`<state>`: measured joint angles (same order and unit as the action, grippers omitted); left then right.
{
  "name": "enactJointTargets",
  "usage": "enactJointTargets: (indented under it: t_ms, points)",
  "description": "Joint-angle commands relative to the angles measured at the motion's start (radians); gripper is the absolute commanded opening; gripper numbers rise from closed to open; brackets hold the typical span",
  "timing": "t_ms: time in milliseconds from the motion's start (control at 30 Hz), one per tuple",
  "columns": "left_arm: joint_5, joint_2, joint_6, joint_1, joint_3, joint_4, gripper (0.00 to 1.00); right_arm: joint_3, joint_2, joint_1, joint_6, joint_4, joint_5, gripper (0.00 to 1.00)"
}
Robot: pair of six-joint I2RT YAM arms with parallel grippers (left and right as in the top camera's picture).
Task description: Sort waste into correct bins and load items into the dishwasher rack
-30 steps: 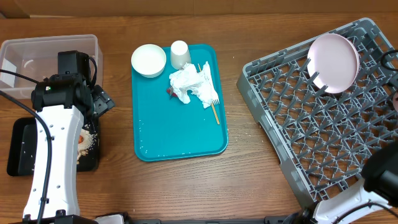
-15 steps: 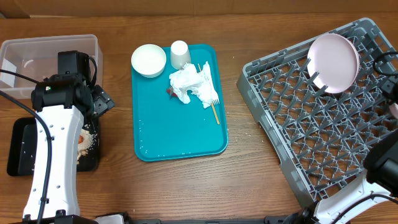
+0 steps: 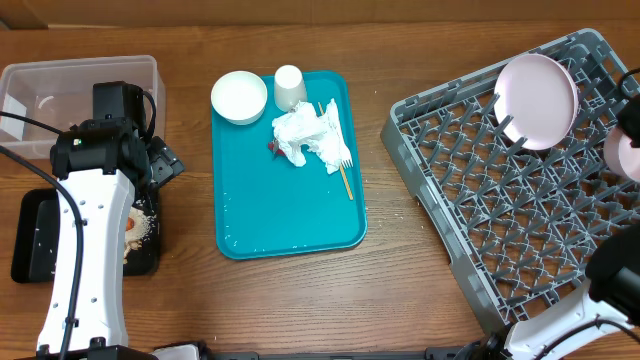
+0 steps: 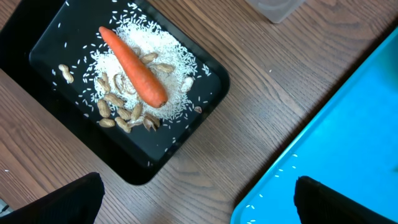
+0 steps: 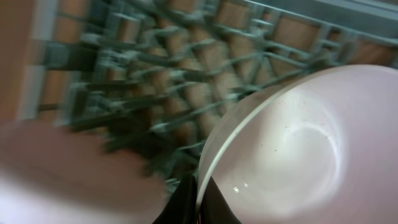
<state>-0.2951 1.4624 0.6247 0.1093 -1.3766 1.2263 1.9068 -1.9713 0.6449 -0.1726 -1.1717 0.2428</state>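
The dishwasher rack (image 3: 500, 190) fills the right, and a pinkish-white plate (image 3: 538, 100) stands on edge in its far corner. My right gripper (image 5: 198, 200) is shut on the rim of a white bowl (image 5: 292, 155) just above the rack (image 5: 186, 62). Overhead, that bowl (image 3: 625, 155) shows at the right edge. My left gripper (image 4: 199, 205) hangs open over bare wood beside the black tray (image 4: 68, 99), which holds the carrot (image 4: 134, 65), rice and peanuts. The teal tray (image 3: 290, 200) carries a napkin (image 3: 310, 135), fork (image 3: 338, 140), stick (image 3: 346, 182), red scrap (image 3: 272, 147) and cup (image 3: 289, 87). A second bowl (image 3: 239, 96) sits on its corner.
The clear tub (image 3: 60, 95) stands at the far left behind the black tray (image 3: 30, 240). My left arm (image 3: 90, 230) reaches over that tray. A blurred pinkish shape (image 5: 62, 168) fills the left of the right wrist view. Bare wood lies between teal tray and rack.
My right gripper has shut on the bowl's rim, and the bowl has edged further into the overhead view at the right. The left arm has not moved.
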Motion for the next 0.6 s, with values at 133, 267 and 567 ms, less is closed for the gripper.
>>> enactJointTargets:
  t_ms: [133, 267, 567]
  points:
    - [0.001, -0.003, -0.012, 0.002, -0.011, -0.002, 1.0, 0.028, 0.043, 0.069, 0.06, -0.016, 0.405, 0.04]
    - [0.001, -0.003, -0.012, 0.002, -0.011, -0.002, 1.0, 0.027, 0.013, 0.082, 0.099, -0.005, 0.501, 0.04]
    - [0.001, -0.003, -0.012, 0.002, -0.011, -0.002, 1.0, 0.025, -0.098, 0.085, 0.104, 0.066, 0.631, 0.04]
